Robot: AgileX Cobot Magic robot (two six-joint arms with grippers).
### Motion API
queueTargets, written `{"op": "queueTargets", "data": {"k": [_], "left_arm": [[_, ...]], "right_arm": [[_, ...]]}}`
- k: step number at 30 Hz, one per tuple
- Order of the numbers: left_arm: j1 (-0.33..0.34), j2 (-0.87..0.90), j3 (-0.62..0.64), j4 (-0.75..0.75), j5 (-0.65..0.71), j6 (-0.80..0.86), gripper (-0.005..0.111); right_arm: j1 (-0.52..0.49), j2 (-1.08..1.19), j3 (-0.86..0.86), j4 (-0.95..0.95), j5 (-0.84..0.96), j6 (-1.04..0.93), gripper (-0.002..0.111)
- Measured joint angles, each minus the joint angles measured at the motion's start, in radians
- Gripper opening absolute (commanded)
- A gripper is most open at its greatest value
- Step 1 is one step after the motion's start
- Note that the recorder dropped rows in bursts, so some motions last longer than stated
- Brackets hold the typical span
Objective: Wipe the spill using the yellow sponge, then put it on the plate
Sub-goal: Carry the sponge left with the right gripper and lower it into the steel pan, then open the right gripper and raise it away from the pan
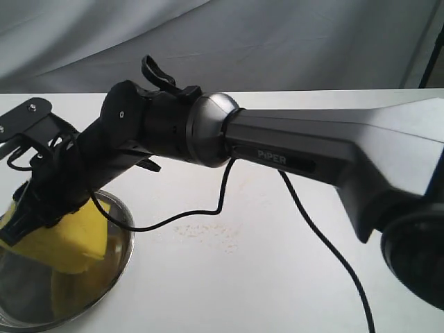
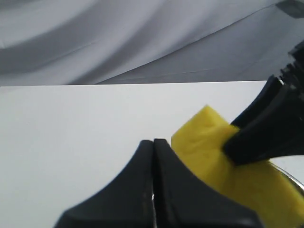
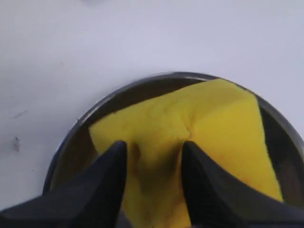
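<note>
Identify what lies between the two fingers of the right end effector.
The yellow sponge lies there, pinched in the right end effector over the plate; the right wrist view shows this.

A thick bright yellow rectangular foam sponge [image 3: 199, 123] is pinched between the fingers of the right gripper [image 3: 154, 152], dented where it is squeezed and held tilted. Directly beneath the gripper a round shallow stainless-steel plate [image 3: 88, 111] is seen, its shiny floor mirroring the sponge; whether the two touch cannot be told. A faint speckled orange-tan spill trace [image 1: 208, 232] lies off the plate, well apart from the gripper.
</note>
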Motion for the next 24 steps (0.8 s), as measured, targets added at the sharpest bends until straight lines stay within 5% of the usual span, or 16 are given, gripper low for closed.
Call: {"op": "queueTargets", "data": {"k": [6,12,17,24], "left_arm": [[0.000,0.000,0.000,0.000,0.000,0.000,0.000],[0.000,0.000,0.000,0.000,0.000,0.000,0.000],[0.000,0.000,0.000,0.000,0.000,0.000,0.000],[0.000,0.000,0.000,0.000,0.000,0.000,0.000]], "right_arm": [[0.000,0.015,0.000,-0.094,0.061,0.056,0.068],[0.000,0.013,0.000,-0.111,0.076,0.093,0.069],[-0.004,-0.031,0.000,-0.166,0.093,0.167,0.048],[-0.062,-0.099,-0.007,-0.284,0.242,0.263,0.004]]}}
